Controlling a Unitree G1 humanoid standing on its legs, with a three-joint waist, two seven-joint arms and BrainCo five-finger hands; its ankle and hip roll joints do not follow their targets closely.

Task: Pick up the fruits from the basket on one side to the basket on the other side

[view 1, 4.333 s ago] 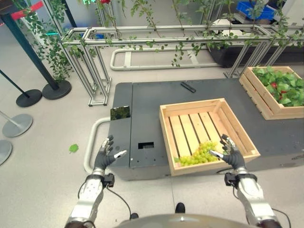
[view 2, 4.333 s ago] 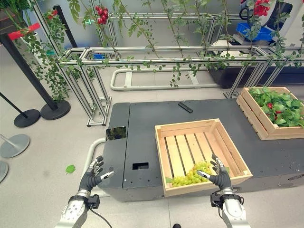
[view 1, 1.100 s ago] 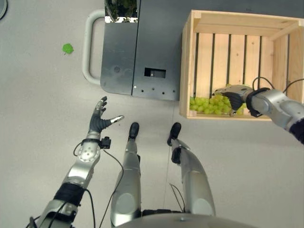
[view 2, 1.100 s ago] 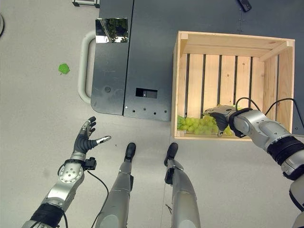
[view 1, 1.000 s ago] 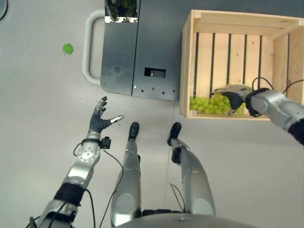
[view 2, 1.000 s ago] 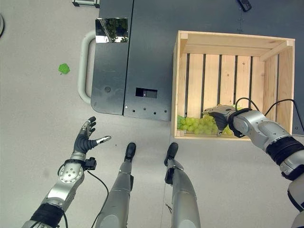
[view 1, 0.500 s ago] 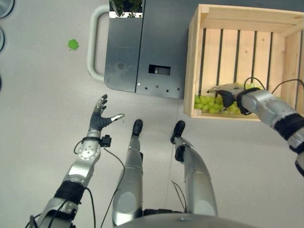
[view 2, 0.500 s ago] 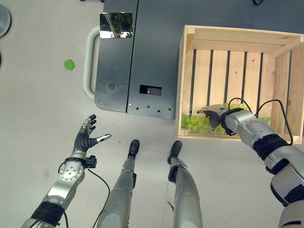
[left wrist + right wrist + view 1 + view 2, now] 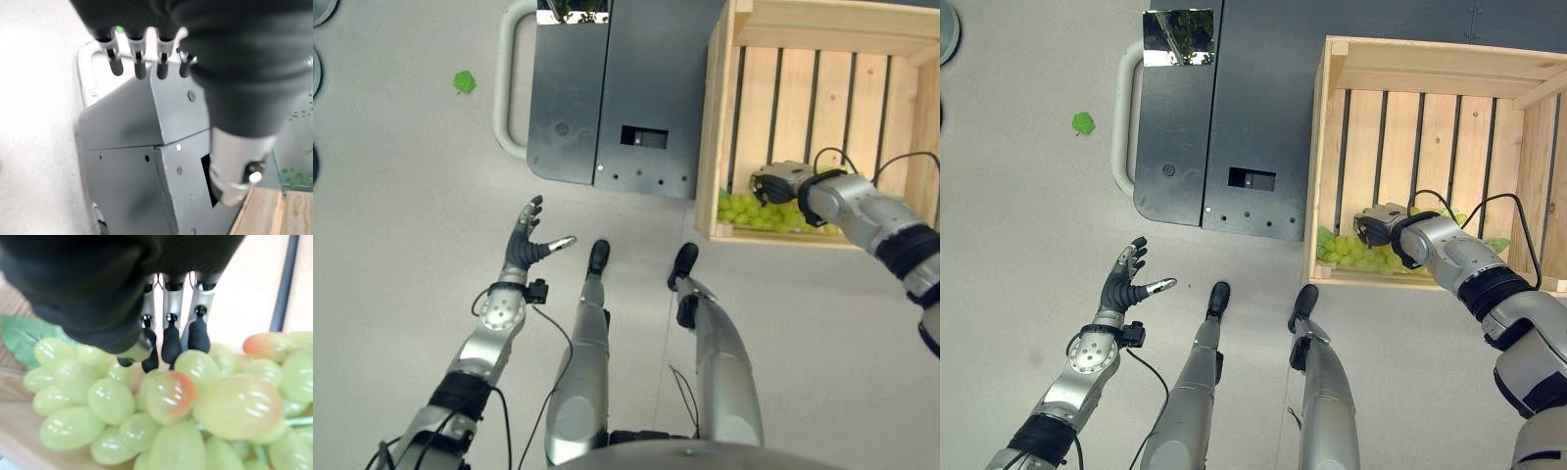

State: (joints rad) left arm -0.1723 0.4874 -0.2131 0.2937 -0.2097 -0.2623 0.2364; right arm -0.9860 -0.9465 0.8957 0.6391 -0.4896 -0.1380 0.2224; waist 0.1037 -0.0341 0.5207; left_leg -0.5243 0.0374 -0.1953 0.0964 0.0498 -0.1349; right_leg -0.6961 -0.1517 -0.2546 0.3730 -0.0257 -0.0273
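With the grapes [image 9: 161, 416] lying right under the right hand [image 9: 1378, 226] in the crate [image 9: 1332, 147], whose fingers [image 9: 168, 340] point down, touching the bunch but not yet closed, they should curl around the stem cluster before lifting, while the left hand [image 9: 527, 245] hangs spread, idle.

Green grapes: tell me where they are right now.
The green grapes lie inside the wooden crate, in its near-left corner against the front wall, at the robot's right. The right hand is on top of them, fingers touching the bunch.
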